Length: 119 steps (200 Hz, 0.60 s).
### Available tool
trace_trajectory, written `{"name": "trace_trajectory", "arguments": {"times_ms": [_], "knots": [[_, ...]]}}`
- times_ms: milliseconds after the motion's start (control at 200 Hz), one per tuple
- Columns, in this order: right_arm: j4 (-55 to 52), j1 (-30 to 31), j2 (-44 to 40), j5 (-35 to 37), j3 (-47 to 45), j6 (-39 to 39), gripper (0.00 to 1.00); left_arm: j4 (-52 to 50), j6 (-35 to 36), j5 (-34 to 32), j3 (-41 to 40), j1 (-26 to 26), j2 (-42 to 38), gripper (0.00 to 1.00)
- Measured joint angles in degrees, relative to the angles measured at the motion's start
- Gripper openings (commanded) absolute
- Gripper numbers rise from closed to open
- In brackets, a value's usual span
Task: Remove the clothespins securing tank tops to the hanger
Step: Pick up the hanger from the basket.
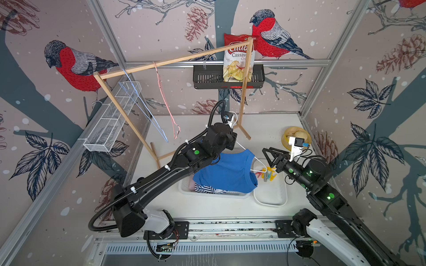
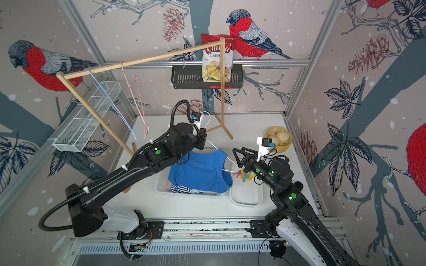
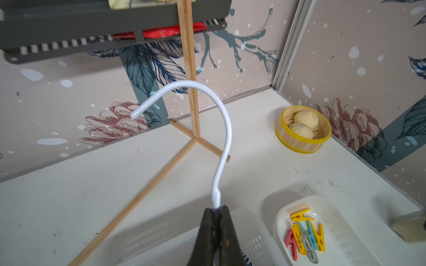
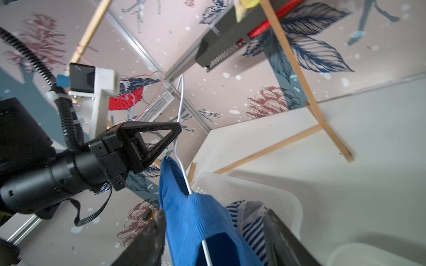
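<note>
Far left, a wire bin (image 1: 110,124) is on the wall. A wooden rack (image 1: 173,61) carries an empty blue hanger (image 1: 147,112) and a pink hanger (image 1: 166,101).

Left gripper (image 3: 216,210) is pinched tight on the neck of the white hanger (image 3: 228,129), just below the hook, and holds it up above the table.

The blue top (image 1: 228,172) hangs on that hanger, draped over a white basket (image 1: 207,194) at centre. The striped top (image 1: 205,189) lies in the basket, mostly under the blue one.

On the far wall is a black shelf (image 1: 207,78) holding a chips bag (image 1: 238,59).

Right of the basket and touching it is a white tray (image 1: 269,203). The clothespins (image 3: 304,235) are piled at its far end: several yellow, one red, one teal, one grey.

Right gripper (image 1: 268,159) has its jaws apart and holds nothing. It sits just right of the hanger's right shoulder, above the tray's far end. In the right wrist view the blue cloth and hanger wire show between its fingers (image 4: 154,230); contact cannot be told.

Far right, a yellow steamer (image 3: 299,149) holds two buns.
</note>
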Motion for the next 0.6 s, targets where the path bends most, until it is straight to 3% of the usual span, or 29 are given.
{"name": "trace_trajectory", "arguments": {"times_ms": [230,435,595], "knots": [[6.3,7.8,-3.2,-0.3,0.2,-4.1,0.67,8.1,7.5,-12.6,-1.7,-4.1,-6.5,0.00],[7.2,18.7,4.2,0.4,5.7,-8.6,0.66,21.5,19.3,-20.6,-4.8,-7.6,-8.8,0.00],[6.8,26.3,10.7,8.5,10.8,-13.6,0.65,31.2,26.2,-22.3,-6.8,-9.3,-9.5,0.00]]}}
